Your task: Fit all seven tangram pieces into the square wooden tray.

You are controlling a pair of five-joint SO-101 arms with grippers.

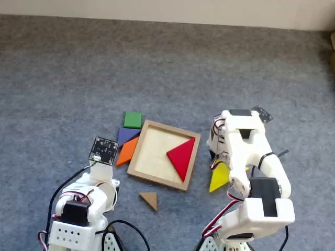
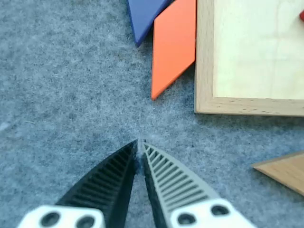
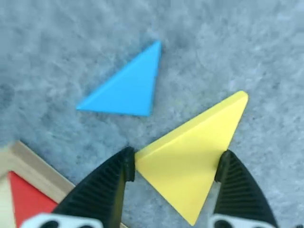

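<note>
Square wooden tray (image 1: 140, 147) mid-carpet, large red triangle (image 1: 182, 157) inside against the rim facing the right arm | right wrist view: right gripper (image 3: 175, 159) pinches a large yellow triangle (image 3: 194, 137) beside the tray corner, with a light-blue triangle (image 3: 124, 90) near it | left wrist view: left gripper (image 2: 139, 142) pressed together over carpet near an orange parallelogram (image 2: 173, 45) touching the rim | grey carpet (image 1: 157, 63) stretches broad past the far edge

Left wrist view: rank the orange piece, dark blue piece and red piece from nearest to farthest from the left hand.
1. Orange piece, beside the tray's frame.
2. Dark blue piece, beyond the orange one.
3. Red piece, inside the tray.
</note>
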